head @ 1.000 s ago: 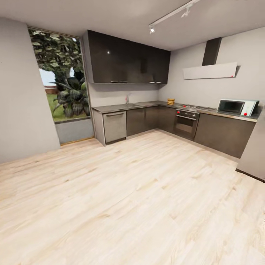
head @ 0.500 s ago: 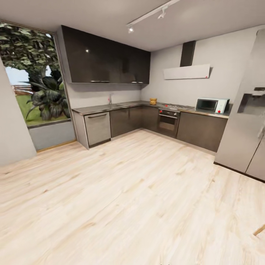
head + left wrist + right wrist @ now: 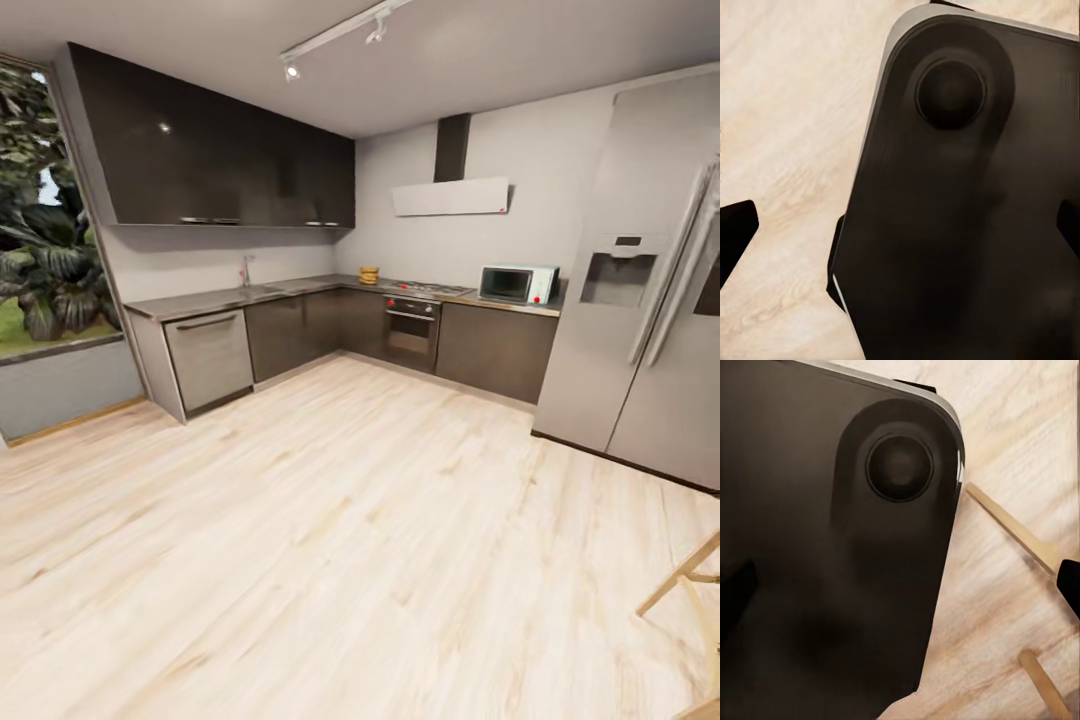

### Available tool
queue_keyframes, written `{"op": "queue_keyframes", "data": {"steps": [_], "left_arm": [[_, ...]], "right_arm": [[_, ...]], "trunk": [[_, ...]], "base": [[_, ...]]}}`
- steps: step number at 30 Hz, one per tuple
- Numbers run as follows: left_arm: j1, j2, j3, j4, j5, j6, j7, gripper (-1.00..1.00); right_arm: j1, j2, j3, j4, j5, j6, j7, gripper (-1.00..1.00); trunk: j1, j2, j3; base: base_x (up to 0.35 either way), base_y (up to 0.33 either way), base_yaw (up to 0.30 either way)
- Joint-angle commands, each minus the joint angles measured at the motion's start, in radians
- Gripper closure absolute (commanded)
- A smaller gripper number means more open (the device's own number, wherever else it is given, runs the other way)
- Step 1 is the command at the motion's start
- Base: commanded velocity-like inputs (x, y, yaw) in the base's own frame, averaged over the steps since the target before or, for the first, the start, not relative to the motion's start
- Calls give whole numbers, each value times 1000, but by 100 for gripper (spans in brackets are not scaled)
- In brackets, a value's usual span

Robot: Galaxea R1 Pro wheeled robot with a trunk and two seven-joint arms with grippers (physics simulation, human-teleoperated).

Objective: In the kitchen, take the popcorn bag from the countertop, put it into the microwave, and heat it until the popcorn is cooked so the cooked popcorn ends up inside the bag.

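Far across the room, the tan popcorn bag (image 3: 369,274) stands on the grey countertop (image 3: 230,297) near the corner, left of the hob. The pale mint microwave (image 3: 517,284) sits on the same worktop further right, its dark door closed. In the left wrist view my left gripper (image 3: 900,232) is open, with a dark fingertip (image 3: 736,231) at each picture edge and my black base below. The right gripper (image 3: 900,589) is open in the same way over the base. Neither holds anything.
A tall steel fridge (image 3: 640,300) stands at the right, beside the microwave. A black built-in oven (image 3: 410,335) sits under the gas hob (image 3: 428,290). Wide wooden floor (image 3: 330,540) lies between me and the cabinets. Wooden chair legs (image 3: 690,585) show at my near right, chair legs (image 3: 1012,529) also beside my base.
The whole head view has swung to the right: the window slides off at the left and the fridge and chair legs come in at the right. Nothing in the kitchen itself has moved.
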Motion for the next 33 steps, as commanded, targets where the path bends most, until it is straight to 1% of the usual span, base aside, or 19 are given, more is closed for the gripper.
{"op": "queue_keyframes", "data": {"steps": [1,7,9,33], "left_arm": [[0,0,1,-1,4,-2,3,-100],[0,0,0,-1,6,-2,3,-100],[0,0,0,-1,6,-2,3,-100],[0,0,0,-1,7,-2,3,-100]], "right_arm": [[0,0,3,0,8,-2,-6,-100],[0,0,3,0,8,-3,-5,-100],[0,0,5,0,12,-5,-5,-100],[0,0,15,0,25,-8,-5,-100]], "trunk": [[1,0,-1],[1,0,-1],[1,0,-1],[1,0,-1]], "base": [[322,0,-294],[322,0,-286],[322,0,-85],[322,0,-3]]}}
